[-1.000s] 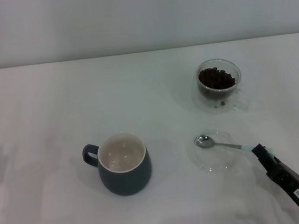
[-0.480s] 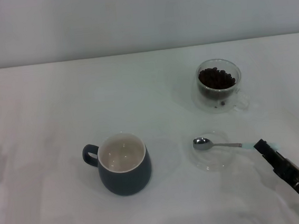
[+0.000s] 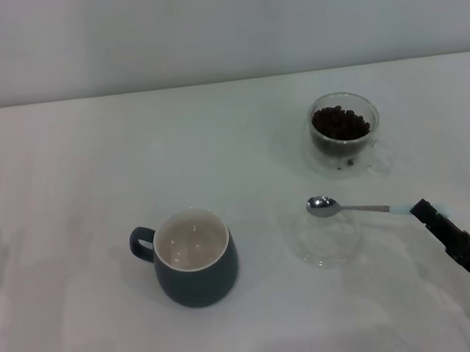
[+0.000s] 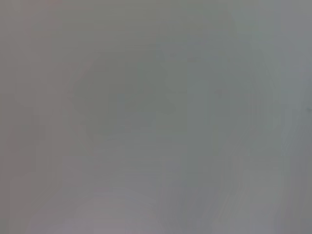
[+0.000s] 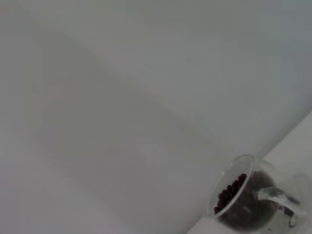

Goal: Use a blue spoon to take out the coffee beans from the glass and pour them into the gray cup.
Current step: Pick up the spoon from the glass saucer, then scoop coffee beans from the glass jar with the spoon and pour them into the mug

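My right gripper (image 3: 424, 206) comes in from the low right side of the head view, and its fingers pinch the pale blue end of the blue spoon (image 3: 346, 208). The spoon is lifted off the counter (image 3: 69, 184) and lies nearly flat in the air. Its shiny metal bowl hangs over the far edge of a small clear saucer (image 3: 324, 238). The bowl of the spoon has nothing in it. There is a small white label on my right arm, but the writing is too tiny to read.

The glass (image 3: 345, 133) stands farther back, a bit past the spoon. It is clear and round, with dark brown coffee beans (image 3: 340, 123) piled inside. The gray cup (image 3: 195, 258) sits to my left of the saucer, well apart from the glass. It is dark outside, white inside, and its loop handle points to my left.

My left gripper is not in the head view.
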`<state>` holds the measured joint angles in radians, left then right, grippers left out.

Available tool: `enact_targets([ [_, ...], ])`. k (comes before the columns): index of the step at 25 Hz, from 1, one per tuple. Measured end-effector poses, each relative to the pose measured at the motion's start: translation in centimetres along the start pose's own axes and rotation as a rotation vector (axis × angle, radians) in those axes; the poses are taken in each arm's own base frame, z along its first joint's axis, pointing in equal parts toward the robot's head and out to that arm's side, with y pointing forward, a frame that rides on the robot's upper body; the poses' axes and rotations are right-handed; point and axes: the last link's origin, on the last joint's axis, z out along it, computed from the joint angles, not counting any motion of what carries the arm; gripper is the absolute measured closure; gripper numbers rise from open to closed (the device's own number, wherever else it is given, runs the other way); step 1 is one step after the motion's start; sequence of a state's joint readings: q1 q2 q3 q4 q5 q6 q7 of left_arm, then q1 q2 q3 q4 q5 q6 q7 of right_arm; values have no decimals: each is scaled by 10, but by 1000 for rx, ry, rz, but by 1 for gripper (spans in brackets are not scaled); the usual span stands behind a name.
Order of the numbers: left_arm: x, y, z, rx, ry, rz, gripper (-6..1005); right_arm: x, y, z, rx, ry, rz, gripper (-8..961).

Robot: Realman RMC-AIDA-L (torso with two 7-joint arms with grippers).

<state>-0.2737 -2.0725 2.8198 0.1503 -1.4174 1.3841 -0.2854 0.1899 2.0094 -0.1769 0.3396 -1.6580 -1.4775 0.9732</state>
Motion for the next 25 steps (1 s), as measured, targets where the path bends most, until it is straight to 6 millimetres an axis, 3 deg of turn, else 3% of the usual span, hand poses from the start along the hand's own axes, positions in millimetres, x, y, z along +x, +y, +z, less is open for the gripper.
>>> enact_targets([
  [14, 2, -3, 2, -3, 4, 11, 210, -15, 13, 21, -148, 27, -72, 801],
  [25, 0, -2, 1, 18, 5, 0, 210, -58, 18, 66, -294, 139, -190, 798],
])
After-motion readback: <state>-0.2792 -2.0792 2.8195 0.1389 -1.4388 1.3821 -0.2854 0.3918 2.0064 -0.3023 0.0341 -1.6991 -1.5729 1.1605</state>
